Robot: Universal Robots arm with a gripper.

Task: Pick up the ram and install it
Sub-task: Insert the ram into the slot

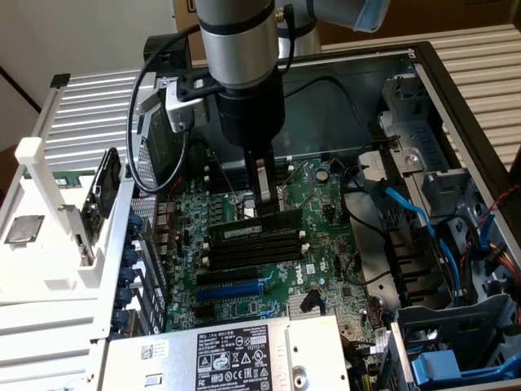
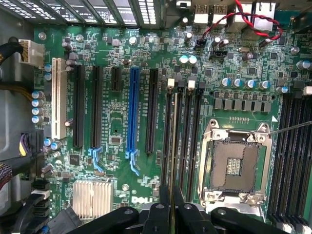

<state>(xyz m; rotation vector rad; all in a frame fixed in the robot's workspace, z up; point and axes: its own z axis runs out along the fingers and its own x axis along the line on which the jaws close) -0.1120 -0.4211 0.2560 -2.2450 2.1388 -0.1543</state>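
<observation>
The ram point(image 1: 281, 220) is a long green stick with black chips. It stands on edge, slightly tilted, along the far side of the bank of black memory slots point(image 1: 254, 248). My gripper point(image 1: 264, 205) comes down on it from above and is shut on its upper edge near the middle. In the wrist view the ram point(image 2: 172, 146) shows edge-on as a thin line rising from between my black fingers point(image 2: 161, 214), running along the black slots point(image 2: 187, 131). I cannot tell whether it touches a slot.
The open computer case holds a motherboard with a bare CPU socket point(image 2: 237, 163), a blue slot point(image 2: 132, 112) and a white slot point(image 2: 58, 97). A power supply point(image 1: 236, 350) lies in front. Blue cables point(image 1: 407, 204) and drive bays stand on the exterior view's right, a white rack point(image 1: 49, 212) on its left.
</observation>
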